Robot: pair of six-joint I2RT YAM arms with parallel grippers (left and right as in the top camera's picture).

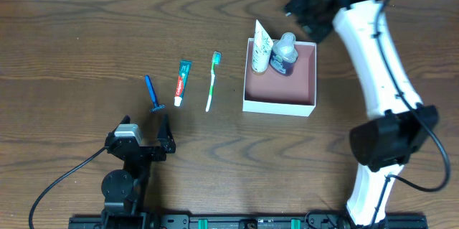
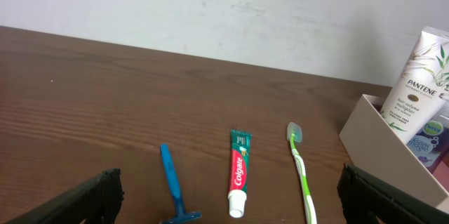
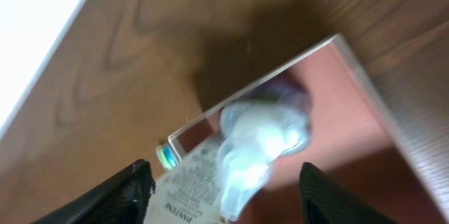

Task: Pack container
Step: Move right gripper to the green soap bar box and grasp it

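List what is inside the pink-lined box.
In the container, a white Pantene tube leans in the far left corner, with a small bluish bottle beside it. The remaining pink floor is bare. The floor beneath those two is covered.

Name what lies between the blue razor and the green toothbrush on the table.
A red, white and green toothpaste tube lies between the razor and the toothbrush, apart from both; the overhead view shows it plainly.
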